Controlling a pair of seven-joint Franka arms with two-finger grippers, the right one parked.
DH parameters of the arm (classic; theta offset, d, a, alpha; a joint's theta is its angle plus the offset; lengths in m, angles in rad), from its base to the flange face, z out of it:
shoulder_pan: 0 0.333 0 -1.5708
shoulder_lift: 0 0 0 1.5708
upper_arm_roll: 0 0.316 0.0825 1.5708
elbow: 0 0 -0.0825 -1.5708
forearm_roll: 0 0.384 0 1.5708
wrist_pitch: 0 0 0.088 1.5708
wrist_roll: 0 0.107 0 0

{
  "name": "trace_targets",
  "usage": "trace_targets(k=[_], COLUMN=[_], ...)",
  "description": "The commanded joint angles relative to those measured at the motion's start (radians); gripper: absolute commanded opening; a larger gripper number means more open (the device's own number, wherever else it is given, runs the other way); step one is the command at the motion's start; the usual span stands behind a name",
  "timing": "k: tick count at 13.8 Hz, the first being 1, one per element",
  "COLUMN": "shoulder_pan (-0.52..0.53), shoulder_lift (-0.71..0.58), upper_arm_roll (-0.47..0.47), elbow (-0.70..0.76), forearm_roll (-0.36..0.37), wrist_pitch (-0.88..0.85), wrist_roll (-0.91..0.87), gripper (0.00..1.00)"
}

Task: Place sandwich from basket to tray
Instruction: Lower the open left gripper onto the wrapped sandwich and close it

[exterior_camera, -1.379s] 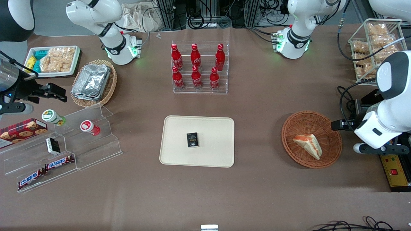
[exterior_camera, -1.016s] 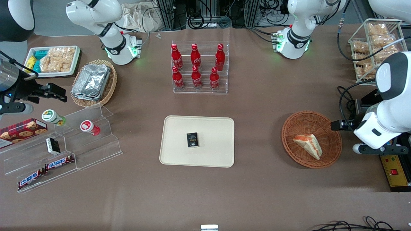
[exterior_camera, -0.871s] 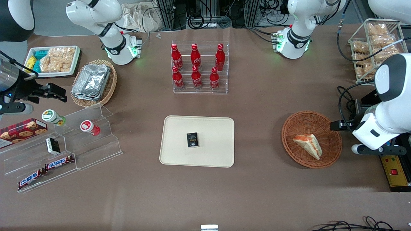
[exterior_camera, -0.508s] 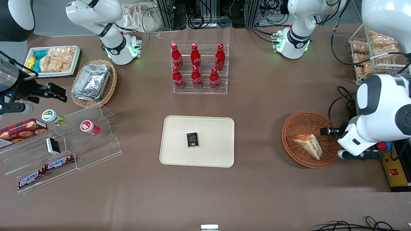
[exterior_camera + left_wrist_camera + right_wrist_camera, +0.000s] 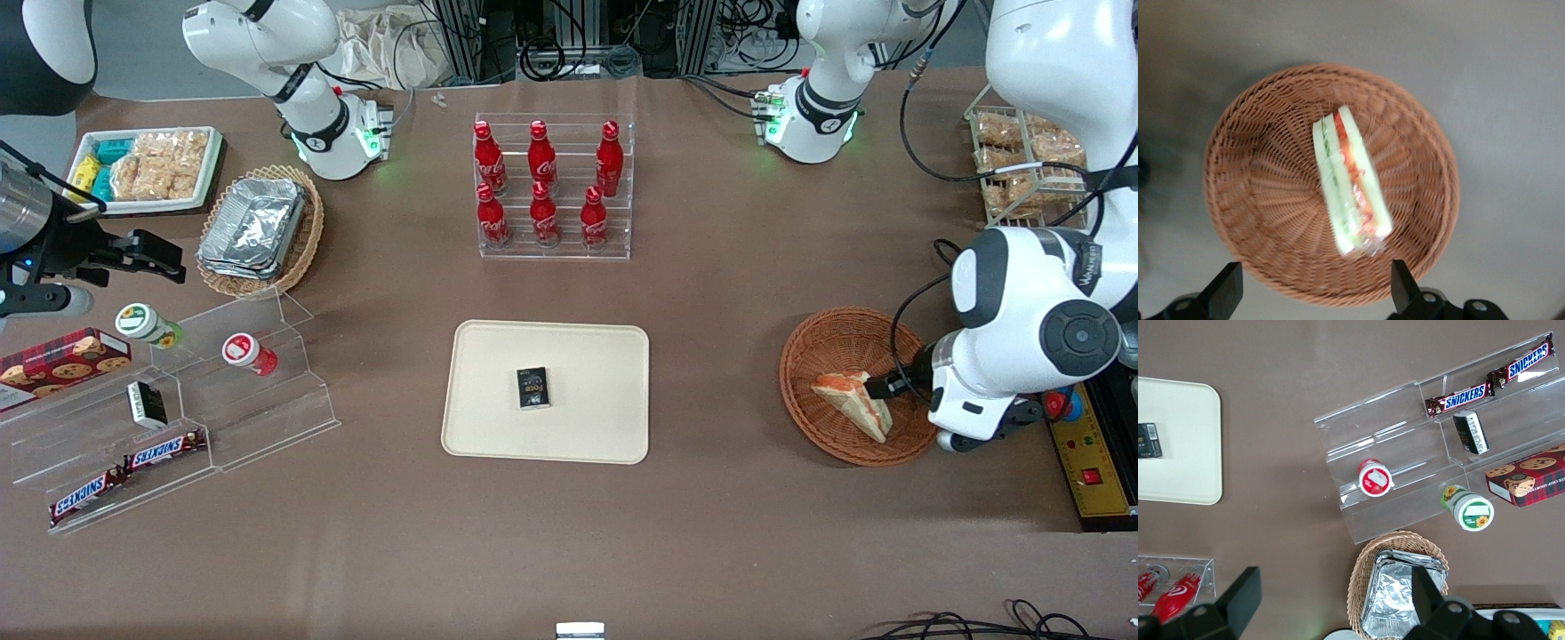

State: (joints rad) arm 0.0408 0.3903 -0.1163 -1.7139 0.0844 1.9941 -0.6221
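The sandwich, a white bread wedge with orange and green filling, lies in the round reddish-brown basket toward the working arm's end of the table. In the left wrist view the sandwich lies across the middle of the basket. My left gripper hangs open over the basket, well above the sandwich. Its dark fingers stand wide apart above the basket's rim, holding nothing. The cream tray lies at the table's middle with a small black box on it.
A clear rack of red bottles stands farther from the front camera than the tray. A wire rack of snacks stands near the working arm. Clear stepped shelves with snacks, a tan basket of foil containers and a white snack tray lie toward the parked arm's end.
My left gripper has moved down, staying over the basket. The sandwich and basket have not moved.
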Motion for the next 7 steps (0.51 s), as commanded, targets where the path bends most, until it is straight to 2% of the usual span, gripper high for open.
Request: trace_targets(k=[1,3,7], shoulder_pan=[-0.001,0.001,0.001], shoulder_lift=[-0.013,-0.018,0.018], upper_arm_roll=[-0.009,-0.009,-0.008], elbow=[-0.079,-0.134,-0.139], forearm_roll=[-0.006,-0.008,-0.003], wrist_pitch=[0.131,0.202,0.245], wrist_roll=[-0.248,-0.330,-0.453], gripper=[1.00,1.00,1.00])
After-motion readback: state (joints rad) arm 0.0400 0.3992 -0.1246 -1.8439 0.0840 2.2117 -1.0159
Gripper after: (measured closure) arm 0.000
